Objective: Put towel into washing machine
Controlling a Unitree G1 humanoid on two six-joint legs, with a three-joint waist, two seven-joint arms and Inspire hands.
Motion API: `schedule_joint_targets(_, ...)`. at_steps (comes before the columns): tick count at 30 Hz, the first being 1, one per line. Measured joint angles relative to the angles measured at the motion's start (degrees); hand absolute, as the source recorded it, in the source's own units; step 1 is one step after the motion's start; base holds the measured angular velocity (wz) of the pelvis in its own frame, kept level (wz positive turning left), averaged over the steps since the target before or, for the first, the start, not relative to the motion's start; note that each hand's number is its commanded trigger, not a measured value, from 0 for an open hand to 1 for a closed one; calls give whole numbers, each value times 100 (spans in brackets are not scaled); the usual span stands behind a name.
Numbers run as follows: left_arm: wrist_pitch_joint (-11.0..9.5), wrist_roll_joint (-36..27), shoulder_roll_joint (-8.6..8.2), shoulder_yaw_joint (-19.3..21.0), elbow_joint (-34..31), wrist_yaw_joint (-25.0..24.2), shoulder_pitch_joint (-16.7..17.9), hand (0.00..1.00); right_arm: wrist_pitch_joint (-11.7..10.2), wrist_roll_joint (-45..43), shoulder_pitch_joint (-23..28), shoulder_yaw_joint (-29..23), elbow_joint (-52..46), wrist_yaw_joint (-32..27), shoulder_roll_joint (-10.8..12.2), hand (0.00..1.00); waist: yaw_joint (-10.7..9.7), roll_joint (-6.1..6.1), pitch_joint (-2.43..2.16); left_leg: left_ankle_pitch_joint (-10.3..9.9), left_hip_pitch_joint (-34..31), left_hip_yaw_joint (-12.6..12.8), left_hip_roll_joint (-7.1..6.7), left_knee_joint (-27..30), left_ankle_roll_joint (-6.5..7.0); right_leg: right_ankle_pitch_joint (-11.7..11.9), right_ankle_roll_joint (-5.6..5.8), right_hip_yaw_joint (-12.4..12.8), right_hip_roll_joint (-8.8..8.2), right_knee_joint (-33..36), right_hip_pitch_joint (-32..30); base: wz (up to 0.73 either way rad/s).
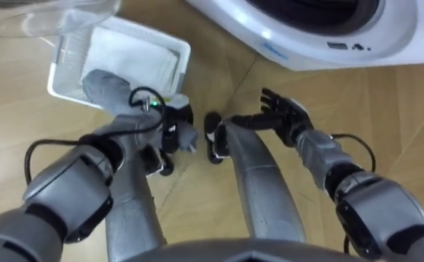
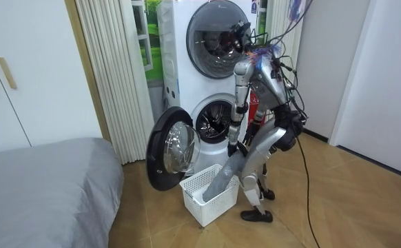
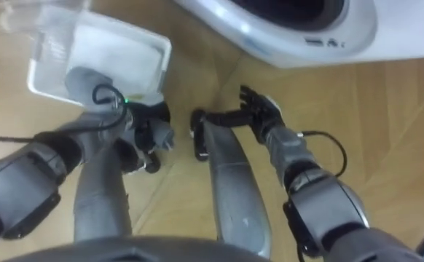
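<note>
Towel [image 1: 104,86], grey, hangs from the left hand's [image 1: 174,125] curled fingers into the white basket [image 1: 65,69], upper left; right hand [image 1: 288,116] empty, fingers spread.

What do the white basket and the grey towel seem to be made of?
The white slotted laundry basket is most likely rigid plastic with a matte finish, judging by its thin perforated walls. The grey towel looks like soft matte cloth: it hangs limp from the left hand into the basket.
</note>
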Motion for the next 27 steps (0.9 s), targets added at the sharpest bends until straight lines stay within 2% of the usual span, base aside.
schedule_joint_targets(1, -26, -104, -8, 47, -52, 105, 3, 100, -26, 43, 55, 0, -23, -11, -48, 0, 79, 13, -8, 42, 131, 7, -22, -114, 2, 56, 10, -1, -1, -115, 126, 3)
schedule_joint_targets(3, -71, -332, -2, 312, -233, 258, 102, 100, -29, 40, 143, -17, -6, -45, -82, 0, 91, 50, -24, 159, 303, -1, -102, -331, 13, 136, 52, 9, -18, -301, 304, 8)
schedule_joint_targets(6, -237, -956, 37, 626, -544, 392, 213, 100, -29, -118, 234, -12, 1, -47, -162, 0, 238, 90, -35, 229, 500, 5, -92, -469, 19, 229, 42, -28, -3, -502, 533, -3)
schedule_joint_targets(9, -358, -1795, 20, 960, -801, 379, 241, 100, -29, -226, 234, -14, -22, -39, -180, 0, 349, 90, -35, 244, 571, -16, -96, -501, 19, 231, 38, -75, -18, -537, 629, 4)
schedule_joint_targets(11, -408, -2550, 27, 1001, -935, 324, 249, 100, -26, -229, 205, -10, -68, -40, -182, 0, 390, 90, -35, 255, 575, -48, -110, -510, 15, 231, 38, -107, -30, -547, 650, 8)
schedule_joint_targets(14, -407, -3963, 26, 1015, -1303, 2, 331, 100, -33, -351, 165, -12, -185, -56, -181, 0, 442, 89, -36, 260, 605, -77, -112, -510, 18, 231, 38, -159, -44, -565, 708, 6)
schedule_joint_targets(15, -408, -4209, 16, 1022, -1336, -92, 339, 100, -33, -366, 168, -13, -213, -59, -181, 0, 447, 88, -35, 260, 617, -82, -116, -510, 18, 229, 40, -172, -55, -559, 723, 7)
schedule_joint_targets(17, -402, -5239, -37, 1064, -1520, -453, 410, 100, -32, -590, 205, -13, -380, -127, -167, 0, 448, 88, -36, 261, 620, -130, -130, -521, 16, 223, 40, -217, -68, -579, 758, 9)
schedule_joint_targets(22, -388, -6677, -170, 1003, -1744, -1067, 570, 100, -21, -766, 249, -9, -514, -231, -64, 0, 450, 77, -45, 297, 691, -234, -175, -602, 10, 224, 38, -329, -90, -715, 922, 10)
schedule_joint_targets(25, -372, -7412, -207, 821, -1868, -1335, 724, 100, -20, -640, 279, 2, -514, -170, 19, 0, 481, 19, -82, 300, 763, -259, -180, -635, 6, 227, 39, -359, -85, -781, 1023, 4)
schedule_joint_targets(27, -333, -7603, -250, 760, -2037, -1528, 853, 100, -21, -655, 284, -6, -514, -151, 21, 0, 542, -24, -115, 300, 789, -239, -178, -671, 6, 235, 49, -353, -80, -826, 1041, -2)
